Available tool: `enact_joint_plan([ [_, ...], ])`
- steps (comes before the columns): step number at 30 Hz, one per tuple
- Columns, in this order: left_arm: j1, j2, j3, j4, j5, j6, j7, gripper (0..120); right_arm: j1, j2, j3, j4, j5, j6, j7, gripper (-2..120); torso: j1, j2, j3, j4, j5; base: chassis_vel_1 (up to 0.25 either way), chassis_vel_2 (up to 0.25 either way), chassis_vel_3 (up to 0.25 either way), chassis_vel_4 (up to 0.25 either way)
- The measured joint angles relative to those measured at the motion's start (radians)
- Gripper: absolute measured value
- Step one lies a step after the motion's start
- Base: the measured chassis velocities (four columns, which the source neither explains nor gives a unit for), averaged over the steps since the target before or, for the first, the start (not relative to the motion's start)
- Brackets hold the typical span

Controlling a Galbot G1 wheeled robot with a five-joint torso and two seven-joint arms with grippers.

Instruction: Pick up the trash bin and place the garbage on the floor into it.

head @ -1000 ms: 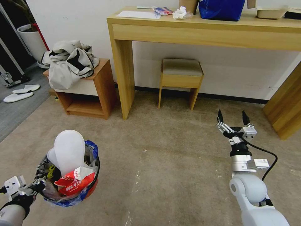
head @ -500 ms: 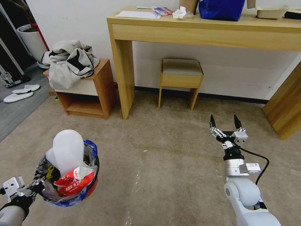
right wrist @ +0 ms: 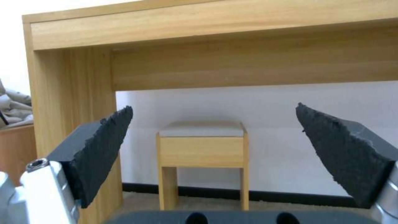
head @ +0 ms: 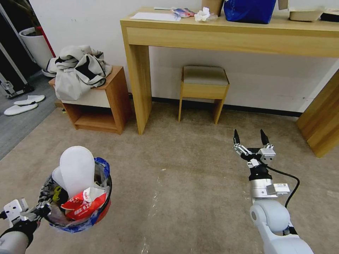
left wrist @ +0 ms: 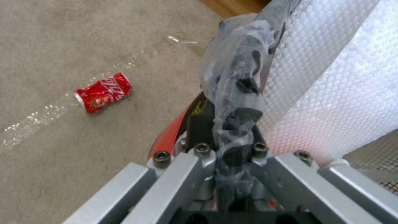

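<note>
My left gripper is clamped on the bag-lined rim of the small round red trash bin, held above the beige carpet. My right gripper hangs spread, empty. The crushed red can on the carpet is probably light, stiff and slick; I'd pinch it across its dented middle.

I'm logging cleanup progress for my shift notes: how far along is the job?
Mostly done: the trash bin, gripped at its rim by the left gripper, already holds a white slipper and red wrappers. The right gripper is open, empty. Left: a crushed red can on the carpet.
</note>
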Motion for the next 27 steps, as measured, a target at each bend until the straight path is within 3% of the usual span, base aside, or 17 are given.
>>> enact_joint_plan([
  [27, -0.005, -0.006, 0.005, 0.009, 0.005, -0.002, 0.002, 0, 0.013, -0.002, -0.012, -0.018, -0.005, 0.006, 0.001, 100, 0.000, 0.000, 0.000, 0.0000, 0.0000, -0.016, 0.012, 0.010, -0.012],
])
